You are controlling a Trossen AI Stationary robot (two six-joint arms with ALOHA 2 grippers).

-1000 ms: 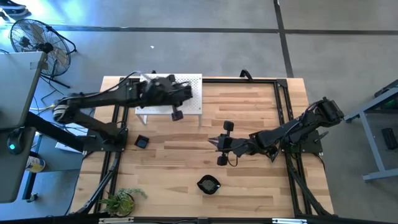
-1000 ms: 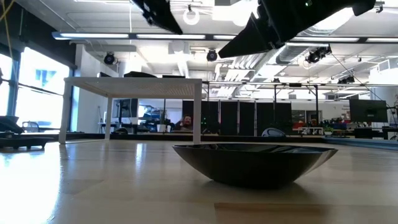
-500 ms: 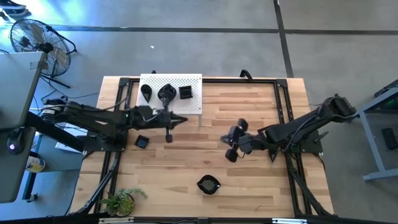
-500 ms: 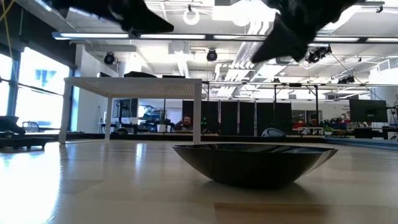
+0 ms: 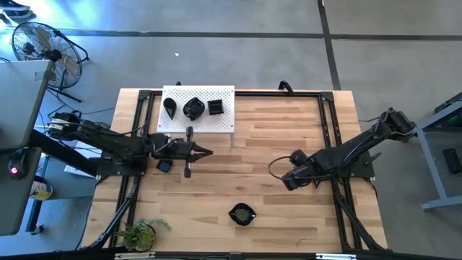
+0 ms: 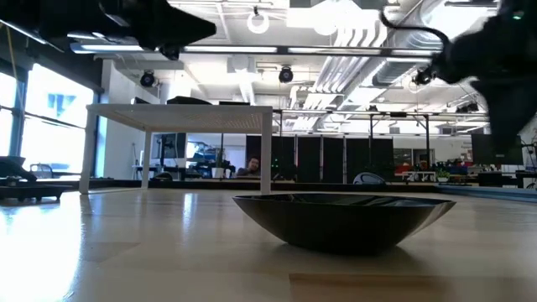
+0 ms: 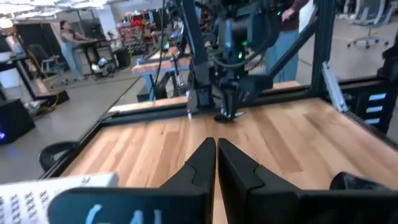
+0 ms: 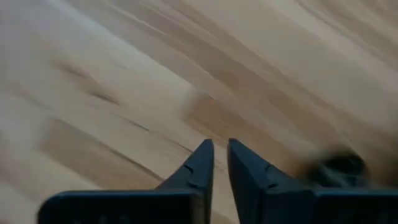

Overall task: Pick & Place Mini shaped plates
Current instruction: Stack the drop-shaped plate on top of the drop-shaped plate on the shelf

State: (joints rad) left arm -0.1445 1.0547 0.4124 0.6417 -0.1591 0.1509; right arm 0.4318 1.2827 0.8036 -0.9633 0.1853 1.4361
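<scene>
Three mini plates are sitting on the white board; a wavy plate is lying toward the front edge. Left gripper is hanging closed just in front of the board, empty; right gripper — jaws narrowly parted, empty — is hanging well to the board's right. Plates prob. stiff, glossy, slippery — pinch the rim.

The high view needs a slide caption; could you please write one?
Three mini plates on the white board, two more on the table, only the right arm low.

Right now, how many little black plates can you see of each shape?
Square plates: 2 (one on the white board, one on the table)
Teardrop plate: 1
Wavy round plates: 2 (one on the white board, one on the table)
Total: 5
</scene>
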